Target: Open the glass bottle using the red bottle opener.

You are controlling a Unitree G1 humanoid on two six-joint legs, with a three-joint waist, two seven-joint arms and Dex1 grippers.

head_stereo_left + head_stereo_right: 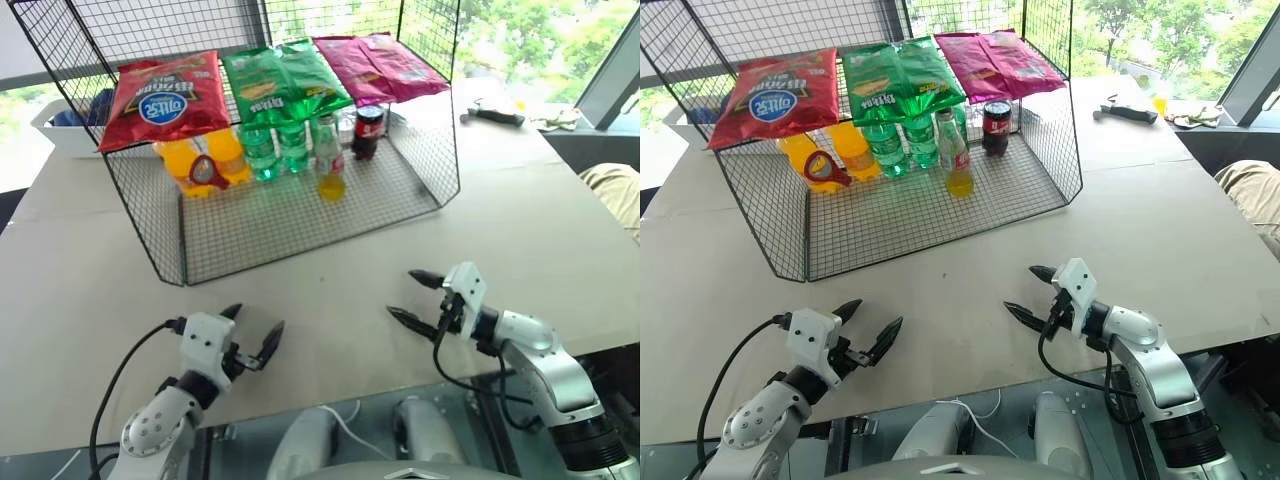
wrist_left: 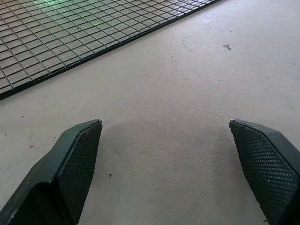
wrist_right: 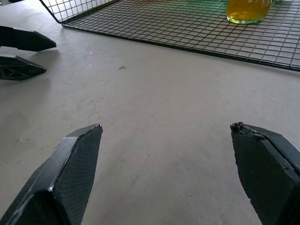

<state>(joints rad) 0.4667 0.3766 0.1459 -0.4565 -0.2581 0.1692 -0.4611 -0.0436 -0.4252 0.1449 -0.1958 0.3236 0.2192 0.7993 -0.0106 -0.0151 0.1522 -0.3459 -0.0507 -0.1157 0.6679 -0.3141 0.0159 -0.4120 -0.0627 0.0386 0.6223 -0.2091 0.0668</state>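
Both hands, L (image 1: 253, 333) & R (image 1: 409, 296), hover over near bench (image 1: 330, 310), fingers spread, empty. Bottle (image 1: 328, 160) upright in wire rack (image 1: 300, 215); opener (image 1: 206, 170) to its left against orange bottles (image 1: 200, 160).

Each arm is a run of rounded silver-grey shells ending in a white, boxy wrist block, from which the left gripper (image 1: 252, 328) and the right gripper (image 1: 409, 296) each carry two black, tapering fingers (image 2: 77, 159) that come to a point. The inner faces of the fingers are covered in a fine diamond-knurled texture. A black cable (image 1: 122, 372) loops along the left arm, and another black cable (image 1: 450, 375) hangs under the right arm's wrist.
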